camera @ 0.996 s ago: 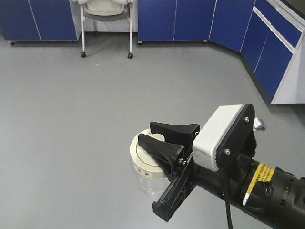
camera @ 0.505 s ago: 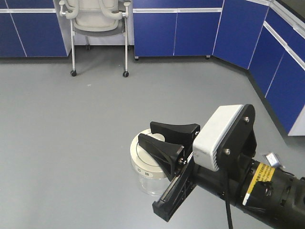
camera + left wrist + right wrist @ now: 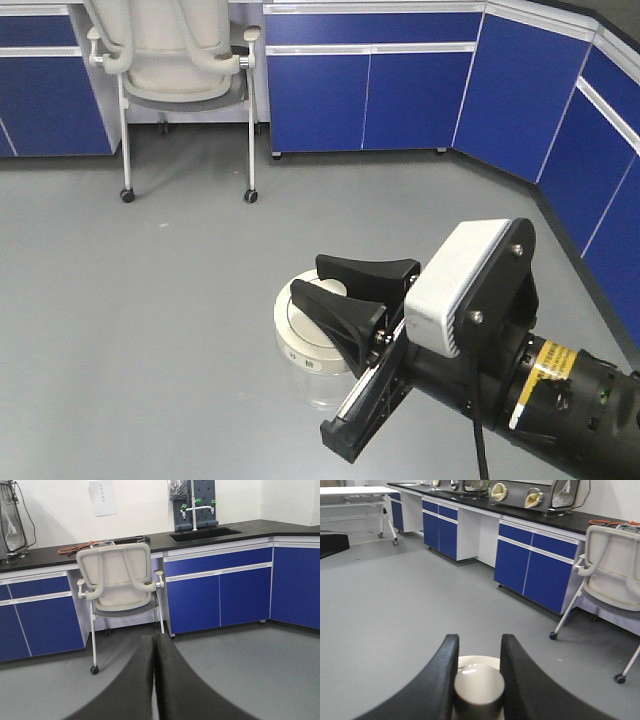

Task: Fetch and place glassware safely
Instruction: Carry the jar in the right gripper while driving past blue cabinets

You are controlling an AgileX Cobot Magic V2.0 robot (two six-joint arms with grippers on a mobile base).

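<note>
Glass jar (image 3: 312, 372) — caught by lid knob (image 3: 479, 690) in right gripper (image 3: 305, 277), clamped from both sides, hanging ahead of arm over grey floor (image 3: 150, 300). Same spot in front view as a second ago. Chair (image 3: 180, 50) and blue cabinets (image 3: 370, 95) now lower and further left — likely motion of base, not arm. Carry under way, hold steady, black countertop in sight beyond chair. Left gripper (image 3: 155, 645) pressed closed, empty. Risk: held by lid alone.

jar (image 3: 305, 350) in right claw (image 3: 306, 276); chair (image 3: 180, 60) well behind, before cabinets (image 3: 370, 90)
</note>
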